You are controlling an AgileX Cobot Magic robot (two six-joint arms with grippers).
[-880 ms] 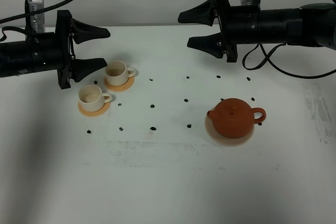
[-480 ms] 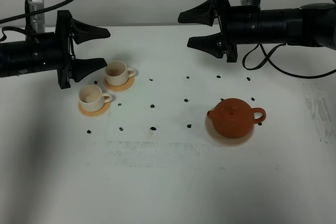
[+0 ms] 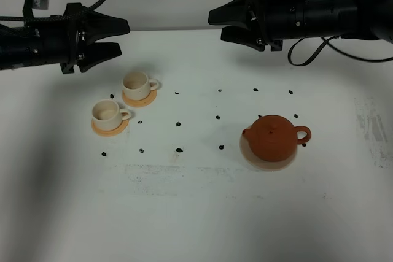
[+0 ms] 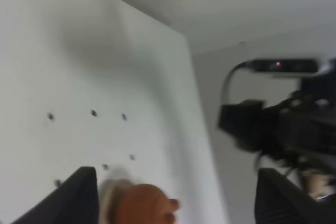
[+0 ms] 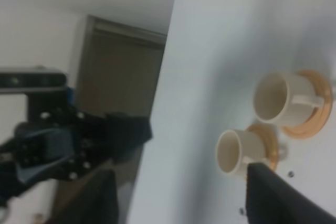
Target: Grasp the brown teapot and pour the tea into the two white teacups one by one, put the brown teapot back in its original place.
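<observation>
Left gripper (image 3: 123,37): jaws apart, nothing between them, held clear above the far left part of the white table (image 3: 196,207), fingers directed toward the centre. Right gripper (image 3: 216,24): jaws likewise apart and holding nothing, raised above the far edge of the table, fingers directed toward the left arm. Neither gripper touches any object. The brown teapot (image 3: 273,138) stands upright on the beige-pink disc (image 3: 264,165) on the right half of the table, nearer the camera than the right gripper and well apart from it. Its lid (image 3: 272,124) is seated, its spout faces the cups and its loop handle faces the opposite way. The left wrist view shows the pot only as a blur. The rear teacup (image 3: 136,84) sits on an orange coaster (image 3: 147,99) on the left half. The front teacup (image 3: 105,113) sits just beside it, toward the camera, on a second orange coaster (image 3: 98,129). Both cups are upright, with their handles turned toward the teapot. The right wrist view shows pale interiors; whether they hold liquid cannot be determined. Small black marks (image 3: 178,124) are scattered on the table between the cups and the teapot.
</observation>
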